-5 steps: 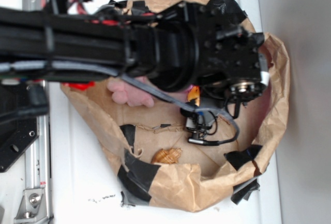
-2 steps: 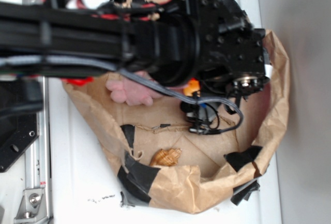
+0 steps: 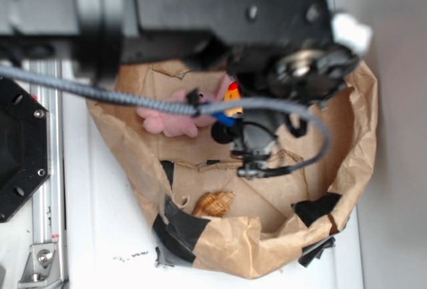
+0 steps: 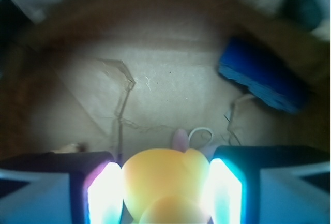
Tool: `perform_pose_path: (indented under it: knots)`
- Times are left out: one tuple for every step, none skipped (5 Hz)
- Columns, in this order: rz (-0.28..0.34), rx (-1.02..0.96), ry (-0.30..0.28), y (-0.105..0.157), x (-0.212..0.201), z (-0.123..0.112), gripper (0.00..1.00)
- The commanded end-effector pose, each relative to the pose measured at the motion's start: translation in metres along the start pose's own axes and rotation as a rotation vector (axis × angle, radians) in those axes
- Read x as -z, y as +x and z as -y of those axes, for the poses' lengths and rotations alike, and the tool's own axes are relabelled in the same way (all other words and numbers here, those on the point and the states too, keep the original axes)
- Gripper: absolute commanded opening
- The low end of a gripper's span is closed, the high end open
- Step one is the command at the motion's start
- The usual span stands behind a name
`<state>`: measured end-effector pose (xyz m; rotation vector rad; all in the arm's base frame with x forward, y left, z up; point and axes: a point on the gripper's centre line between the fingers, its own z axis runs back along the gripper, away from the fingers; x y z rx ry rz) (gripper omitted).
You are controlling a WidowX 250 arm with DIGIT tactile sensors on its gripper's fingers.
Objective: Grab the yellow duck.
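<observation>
The yellow duck (image 4: 165,182) sits squeezed between the two bright pads of my gripper (image 4: 165,195), which is shut on it. Both fingers (image 4: 106,195) press its rounded sides. The brown paper floor lies well below it in the wrist view. In the exterior view only a small yellow and orange patch of the duck (image 3: 233,95) peeks out under the black arm (image 3: 220,9), above the paper bag's inside. The arm hides the rest of the duck.
A crumpled brown paper bag (image 3: 353,142) patched with black tape (image 3: 180,225) surrounds the work area. The pink plush bunny (image 3: 170,119) lies at its left side. A brown ridged seashell (image 3: 213,203) rests near its front wall. A blue object (image 4: 261,79) shows at right in the wrist view.
The arm has risen toward the exterior camera and now fills the top of that view. The duck has come up with the gripper, away from the bag's floor.
</observation>
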<state>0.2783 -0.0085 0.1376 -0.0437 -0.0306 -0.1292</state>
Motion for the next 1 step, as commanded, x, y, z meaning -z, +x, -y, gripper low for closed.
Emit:
perform_pose_path:
  knots:
    - [-0.025,-0.050,0.027,0.0046,-0.0354,0.0142,0.00]
